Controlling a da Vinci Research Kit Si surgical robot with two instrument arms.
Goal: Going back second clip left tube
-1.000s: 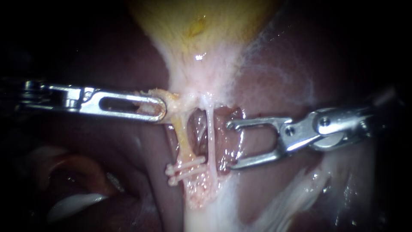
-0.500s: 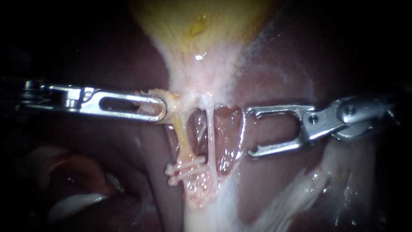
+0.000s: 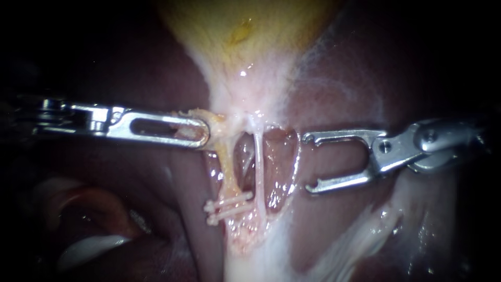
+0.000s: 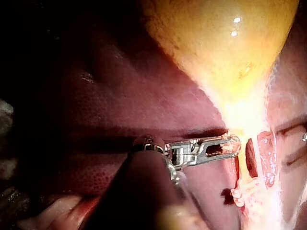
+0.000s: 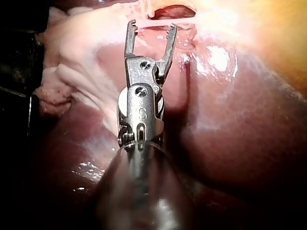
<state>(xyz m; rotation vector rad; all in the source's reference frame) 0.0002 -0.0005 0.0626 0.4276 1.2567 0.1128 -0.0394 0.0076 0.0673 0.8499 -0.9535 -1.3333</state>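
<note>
My left instrument (image 3: pixel 204 133) comes in from the left, its jaws shut on pale, yellowish tissue at the neck of the gallbladder (image 3: pixel 245 31). Below that grip run two tubes: the yellowish left tube (image 3: pixel 227 169) and the thin white right tube (image 3: pixel 259 167). Two white clips (image 3: pixel 228 206) lie side by side across the lower end of the left tube. My right instrument (image 3: pixel 307 163) stands to the right of the tubes, jaws open and empty. The left wrist view shows the left instrument (image 4: pixel 234 144) holding the tissue. In the right wrist view the right instrument (image 5: pixel 152 25) gapes just short of the tissue.
Dark red liver (image 3: pixel 355 83) surrounds the opened window between the tubes. White, glistening tissue (image 3: pixel 360 235) spreads at the lower right. A pale pink fold (image 3: pixel 88 245) lies at the lower left, under the left shaft.
My right instrument has drawn back to the right, away from the tubes, its jaws staying open. The left instrument keeps its hold.
</note>
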